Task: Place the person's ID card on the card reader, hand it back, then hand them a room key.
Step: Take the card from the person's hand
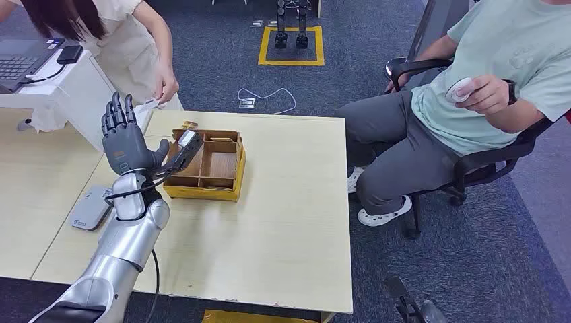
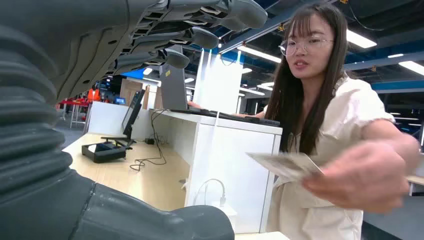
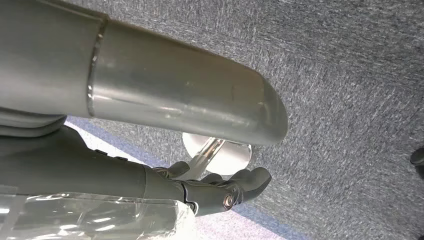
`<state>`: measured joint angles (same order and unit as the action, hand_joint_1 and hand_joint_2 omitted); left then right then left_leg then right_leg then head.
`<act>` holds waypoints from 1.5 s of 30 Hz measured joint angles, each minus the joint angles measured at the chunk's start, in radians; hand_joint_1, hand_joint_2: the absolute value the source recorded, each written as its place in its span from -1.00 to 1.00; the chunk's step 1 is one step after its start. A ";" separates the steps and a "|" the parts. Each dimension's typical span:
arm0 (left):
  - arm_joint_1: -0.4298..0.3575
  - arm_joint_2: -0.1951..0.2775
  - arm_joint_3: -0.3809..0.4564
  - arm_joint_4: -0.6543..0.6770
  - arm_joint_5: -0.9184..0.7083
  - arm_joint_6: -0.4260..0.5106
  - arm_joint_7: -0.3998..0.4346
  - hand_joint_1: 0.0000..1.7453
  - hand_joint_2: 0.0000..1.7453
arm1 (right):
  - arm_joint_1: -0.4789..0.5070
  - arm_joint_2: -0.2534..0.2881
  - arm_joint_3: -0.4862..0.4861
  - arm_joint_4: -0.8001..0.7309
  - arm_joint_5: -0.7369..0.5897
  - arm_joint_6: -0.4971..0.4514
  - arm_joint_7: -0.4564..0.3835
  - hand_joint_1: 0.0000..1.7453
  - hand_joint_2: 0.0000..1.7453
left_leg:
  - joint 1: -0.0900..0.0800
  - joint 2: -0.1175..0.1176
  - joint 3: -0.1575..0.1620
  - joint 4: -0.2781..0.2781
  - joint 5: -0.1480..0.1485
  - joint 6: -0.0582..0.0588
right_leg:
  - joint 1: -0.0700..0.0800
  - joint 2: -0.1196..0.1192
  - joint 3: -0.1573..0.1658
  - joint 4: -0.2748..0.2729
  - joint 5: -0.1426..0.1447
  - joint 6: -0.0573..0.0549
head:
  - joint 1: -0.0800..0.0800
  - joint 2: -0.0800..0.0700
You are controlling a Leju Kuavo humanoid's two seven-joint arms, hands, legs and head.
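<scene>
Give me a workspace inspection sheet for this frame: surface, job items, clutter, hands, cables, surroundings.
Surface: light wooden table, no spills seen.
Job's things: card in the standing person's hand, held out toward the robot; grey card reader near the table's left edge; wooden compartment box mid-table, contents unclear.
Clutter: nothing seen.
Hands: left hand raised, fingers spread, holding nothing; right hand hangs toward the floor, fingers open, nothing in it.
Cables: black cable along the left arm; white cable on the carpet.
Surroundings: second person seated on an office chair to the right; laptop on a white counter.
</scene>
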<state>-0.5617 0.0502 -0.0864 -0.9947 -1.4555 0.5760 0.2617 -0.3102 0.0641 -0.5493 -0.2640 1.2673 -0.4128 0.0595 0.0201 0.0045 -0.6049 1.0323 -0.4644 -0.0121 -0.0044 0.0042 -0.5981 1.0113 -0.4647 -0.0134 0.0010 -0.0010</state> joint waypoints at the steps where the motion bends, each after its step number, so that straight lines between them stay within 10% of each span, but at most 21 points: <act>1: 0.000 0.000 0.000 0.001 0.000 0.000 0.000 -1.00 1.00 | 0.000 0.000 0.000 0.000 0.000 0.000 0.000 -1.00 -1.00 | 0.000 0.000 0.000 0.000 0.000 0.000 | 0.000 0.000 0.000 0.000 0.000 0.000 | 0.000 0.000; 29: -0.004 -0.001 -0.017 0.007 0.004 0.002 0.000 -1.00 1.00 | 0.001 0.000 0.005 0.000 -0.002 -0.008 0.000 -1.00 -1.00 | 0.000 0.000 0.000 0.000 0.000 0.000 | 0.000 0.000 0.000 0.000 0.000 0.000 | 0.000 0.000; 34: -0.005 -0.001 -0.019 0.010 0.004 -0.004 -0.003 0.97 1.00 | 0.001 0.000 0.006 0.000 -0.003 -0.008 0.000 -1.00 -1.00 | 0.000 0.000 0.000 0.000 0.000 0.000 | 0.000 0.000 0.000 0.000 0.000 0.000 | 0.000 0.000; 45: -0.008 -0.001 -0.039 0.022 0.023 -0.023 -0.014 0.94 1.00 | 0.002 0.000 0.007 0.000 -0.011 -0.009 0.000 -1.00 -1.00 | 0.000 0.000 0.000 0.000 0.000 0.000 | 0.000 0.000 0.000 0.000 0.000 0.000 | 0.000 0.000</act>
<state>-0.5699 0.0496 -0.1251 -0.9724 -1.4326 0.5529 0.2480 -0.3078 0.0641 -0.5426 -0.2639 1.2566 -0.4222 0.0595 0.0201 0.0046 -0.6049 1.0323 -0.4644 -0.0121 -0.0044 0.0044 -0.5982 1.0113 -0.4647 -0.0134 0.0010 -0.0009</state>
